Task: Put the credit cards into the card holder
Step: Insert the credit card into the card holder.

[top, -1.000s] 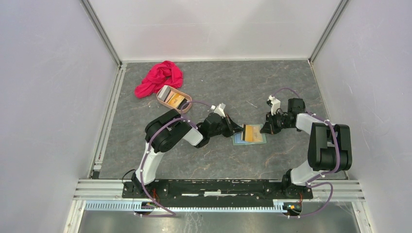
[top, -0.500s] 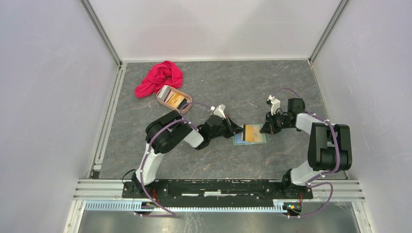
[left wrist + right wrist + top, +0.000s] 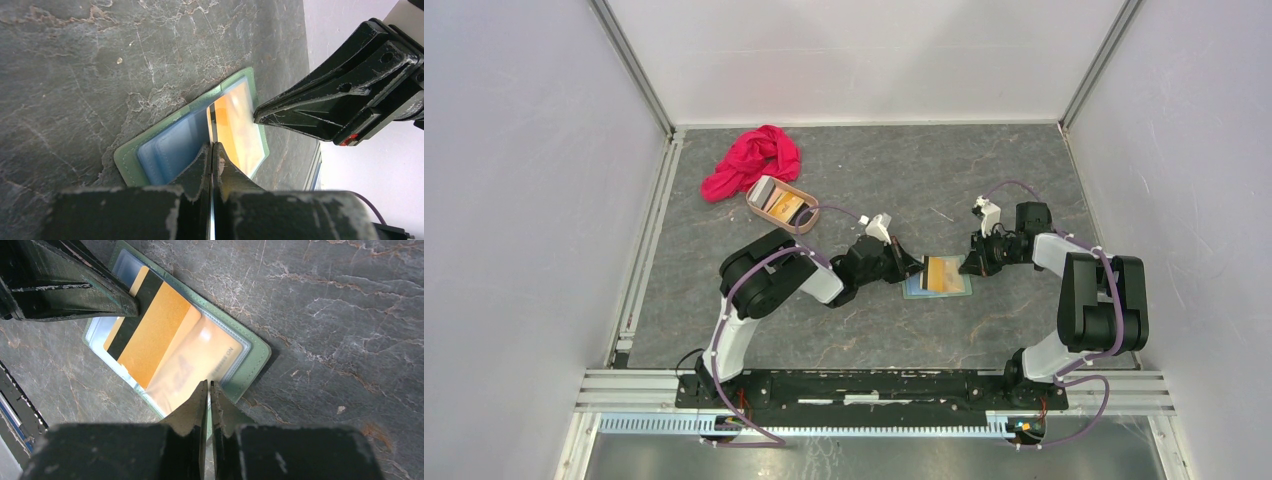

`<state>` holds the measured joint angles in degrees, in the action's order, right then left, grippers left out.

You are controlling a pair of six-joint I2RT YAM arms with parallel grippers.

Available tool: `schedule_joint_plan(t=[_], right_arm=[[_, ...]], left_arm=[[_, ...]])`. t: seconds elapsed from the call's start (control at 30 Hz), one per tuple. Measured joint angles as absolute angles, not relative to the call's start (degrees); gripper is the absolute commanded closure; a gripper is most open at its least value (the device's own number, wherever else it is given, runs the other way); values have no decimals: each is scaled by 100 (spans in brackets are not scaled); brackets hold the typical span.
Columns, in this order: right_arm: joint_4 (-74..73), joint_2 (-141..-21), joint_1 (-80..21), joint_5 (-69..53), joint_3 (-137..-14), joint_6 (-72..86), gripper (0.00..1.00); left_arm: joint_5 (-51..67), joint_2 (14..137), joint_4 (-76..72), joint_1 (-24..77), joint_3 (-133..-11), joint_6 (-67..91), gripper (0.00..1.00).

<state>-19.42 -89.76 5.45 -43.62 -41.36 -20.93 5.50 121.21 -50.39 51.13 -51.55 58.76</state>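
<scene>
Card (image 3: 150, 335), orange with a dark stripe, lies part-way inside the clear pocket of the wallet (image 3: 255, 352). Its striped end sticks out over the pale blue side, and its other end shows blurred through the film. The wallet is spread open flat at mid-table (image 3: 874, 170), between the two arms, with its green rim showing all round.

The left gripper (image 3: 212, 145) comes in low from the left, its jaws pressed together on the card's striped edge. The right gripper (image 3: 208, 384) meets the wallet from the other side. Only a thin slit shows between its fingers, and its tips sit on the pocket's edge just beside the card. Whether it pinches the film cannot be told. The two grippers nearly face each other, leaving only the wallet's width between them.

Open grey surface shows beyond the wallet toward the far wall, and also on the near side up to the base rail.

Well off to the far left sits the tray (image 3: 750, 203) with the other cards (image 3: 784, 207) in it. Behind it, the cloth (image 3: 752, 160) lies touching it, near the left frame rail.
</scene>
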Motion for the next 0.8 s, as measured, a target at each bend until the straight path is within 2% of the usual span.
schedule_joint_plan(t=[0.8], right_arm=[[-1942, -8976, 545, -4359, -4136, -2099, 90]], left_arm=[[-12, 12121, -5083, 5358, -5199, 5430, 98]])
